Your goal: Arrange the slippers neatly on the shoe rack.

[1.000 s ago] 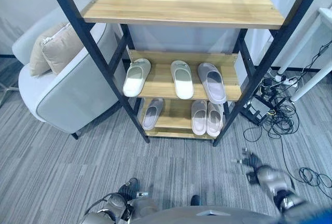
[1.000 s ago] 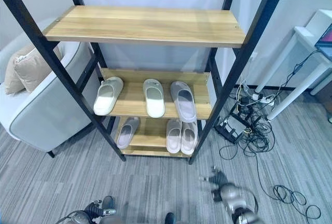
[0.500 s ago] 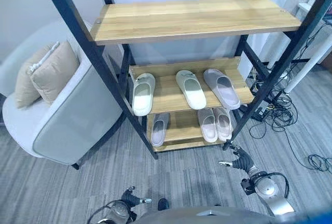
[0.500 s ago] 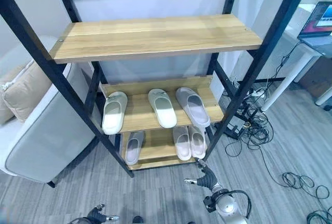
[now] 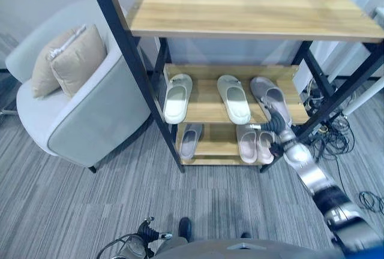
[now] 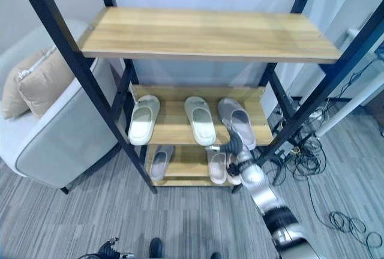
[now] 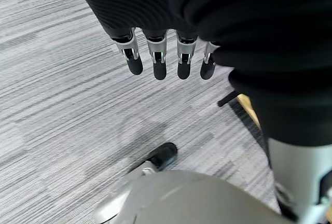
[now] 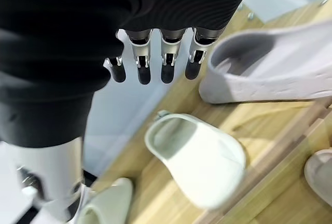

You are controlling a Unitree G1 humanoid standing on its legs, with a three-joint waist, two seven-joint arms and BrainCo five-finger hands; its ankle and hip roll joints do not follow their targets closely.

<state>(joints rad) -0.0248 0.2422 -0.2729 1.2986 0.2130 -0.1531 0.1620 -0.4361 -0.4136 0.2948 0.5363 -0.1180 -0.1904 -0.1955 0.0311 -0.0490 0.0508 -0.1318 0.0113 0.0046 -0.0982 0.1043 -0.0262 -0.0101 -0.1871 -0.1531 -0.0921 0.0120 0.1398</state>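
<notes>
At the middle shelf (image 5: 207, 108) our right hand (image 5: 271, 122), up from the floor, reaches the grey slipper (image 5: 271, 100), fingers relaxed, gripping nothing yet.

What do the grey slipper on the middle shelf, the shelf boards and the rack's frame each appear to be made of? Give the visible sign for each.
Grey slipper: probably moulded foam or rubber; thick, smooth, matte, seamless.
Light wooden shelf boards: wood or wood-look laminate; pale streaky grain, satin surface.
Black rack frame: likely painted metal; slim, straight, uniformly black bars.
The right hand hovers open beside the slipper.
</notes>
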